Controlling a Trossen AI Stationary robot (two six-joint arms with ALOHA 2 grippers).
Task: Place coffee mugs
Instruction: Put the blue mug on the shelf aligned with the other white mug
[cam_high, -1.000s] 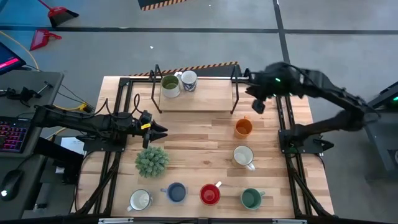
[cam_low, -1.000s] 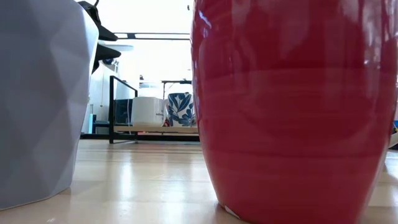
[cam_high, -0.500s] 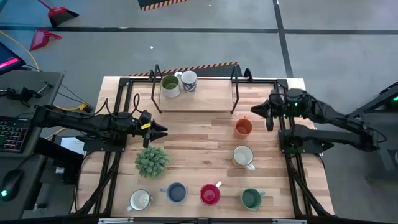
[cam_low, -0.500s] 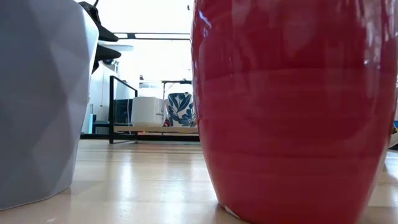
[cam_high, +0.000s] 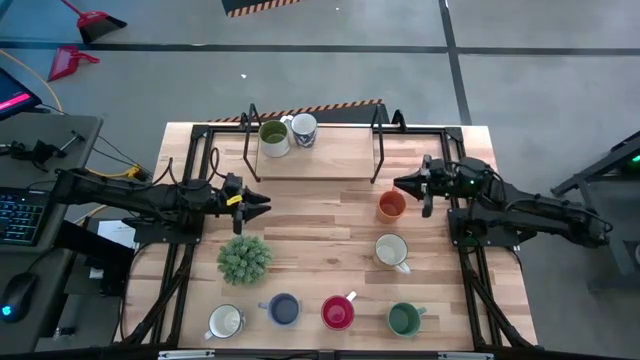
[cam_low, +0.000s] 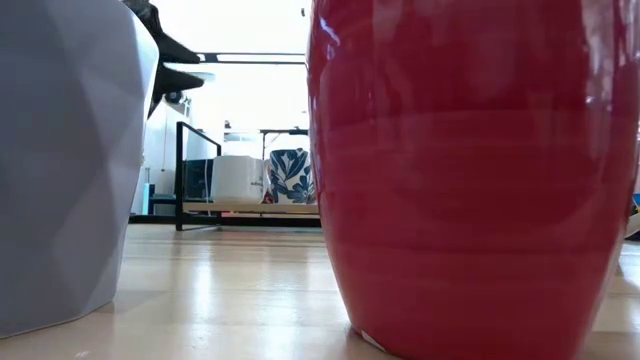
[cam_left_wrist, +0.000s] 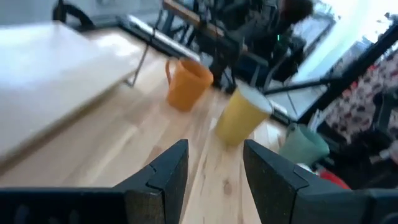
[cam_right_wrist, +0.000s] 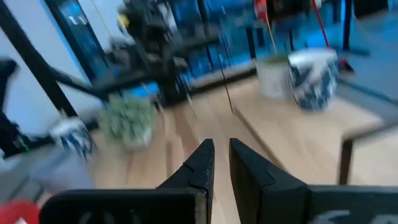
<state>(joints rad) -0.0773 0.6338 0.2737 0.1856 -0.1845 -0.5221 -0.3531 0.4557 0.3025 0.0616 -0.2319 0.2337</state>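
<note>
- The left gripper (cam_high: 262, 203) hangs over the left side of the table (cam_high: 320, 240), above the bushy green plant (cam_high: 244, 258); its fingers (cam_left_wrist: 166, 171) stand parted with nothing between them.
- The right gripper (cam_high: 399, 183) hangs high just beside the orange mug (cam_high: 391, 205); its fingers (cam_right_wrist: 200, 163) are nearly together, leaving a narrow slit, and hold nothing.
- On the raised wooden shelf (cam_high: 330, 155) at the table's far edge stand an olive green mug (cam_high: 273, 137) and a white mug with a blue leaf pattern (cam_high: 304, 129), touching or nearly so.
- A cream mug (cam_high: 391, 251) stands below the orange one.
- Along the near edge stand a white mug (cam_high: 226, 321), a blue mug (cam_high: 283, 309), a red mug (cam_high: 337, 313) and a dark green mug (cam_high: 404, 320).
</note>
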